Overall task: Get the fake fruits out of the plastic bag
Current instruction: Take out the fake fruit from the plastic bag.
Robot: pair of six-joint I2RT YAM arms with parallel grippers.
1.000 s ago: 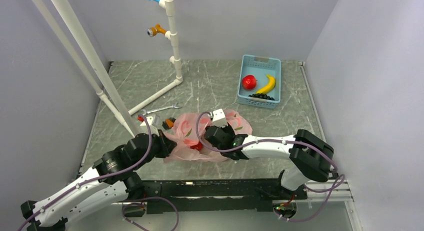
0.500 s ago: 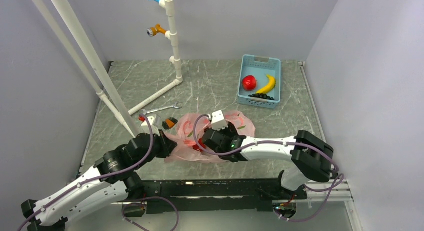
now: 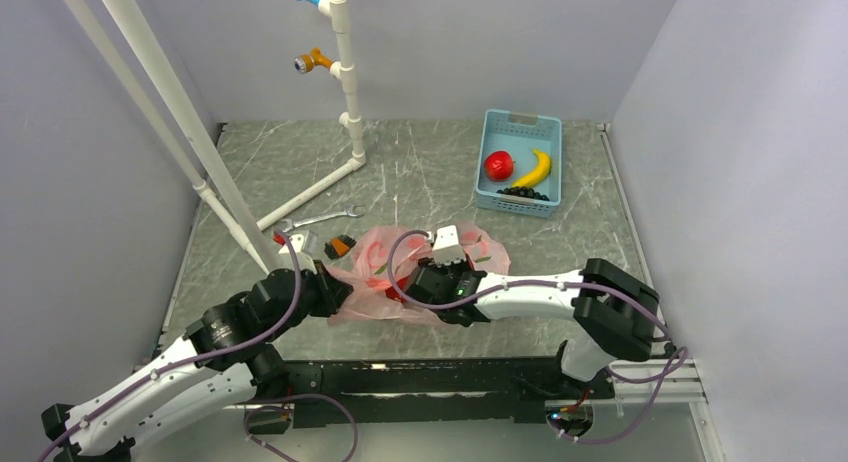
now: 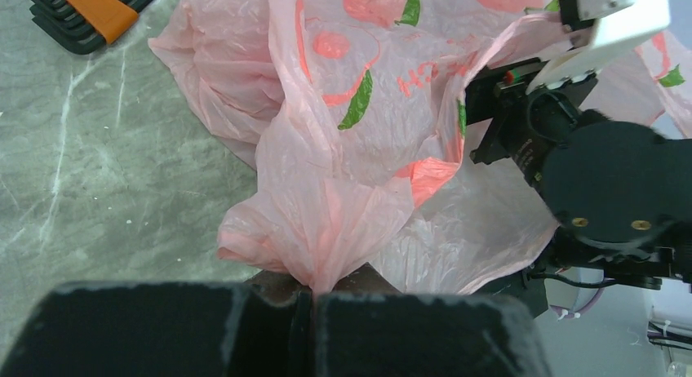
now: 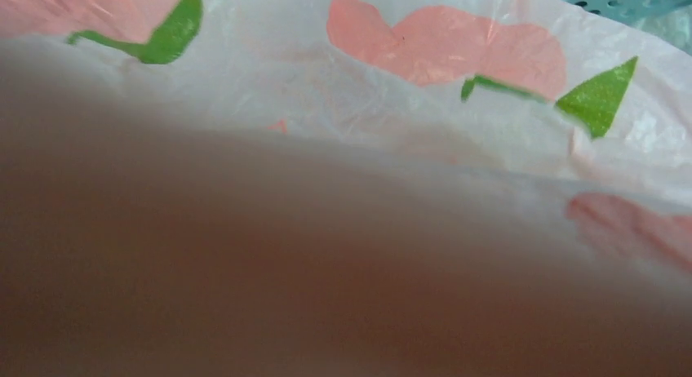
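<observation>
The grey-green marbled worktop [image 3: 430, 162] is enclosed by pale lilac walls at the back and on both sides. A white plastic pipe frame [image 3: 345, 92] stands at its far left.

The thin translucent pink plastic bag [image 3: 470, 250], printed with red fruit shapes and green leaves, lies crumpled close to the near edge of the worktop, between the two arms. A gathered fold of its film is pinched between the left fingers [image 4: 310, 308], which are pressed together on it. The right fingers [image 3: 412, 282] are buried in the bag's mouth. The right wrist view is filled with blurred pink film, so it cannot be told whether they are spread or closed. A small red patch [image 3: 399, 288] shows just beside them, and its nature cannot be told.

The light blue slotted plastic basket [image 3: 487, 152] sits at the far right, just beyond the bag. In it lie a glossy red round fruit [image 3: 498, 165], a yellow banana [image 3: 538, 168] and a small black grape bunch [image 3: 524, 193].

A narrow bare stretch of worktop separates bag and basket. A silver wrench [image 3: 322, 219] and an orange-and-black hex key set [image 3: 340, 247] lie just beyond the bag's left side.
</observation>
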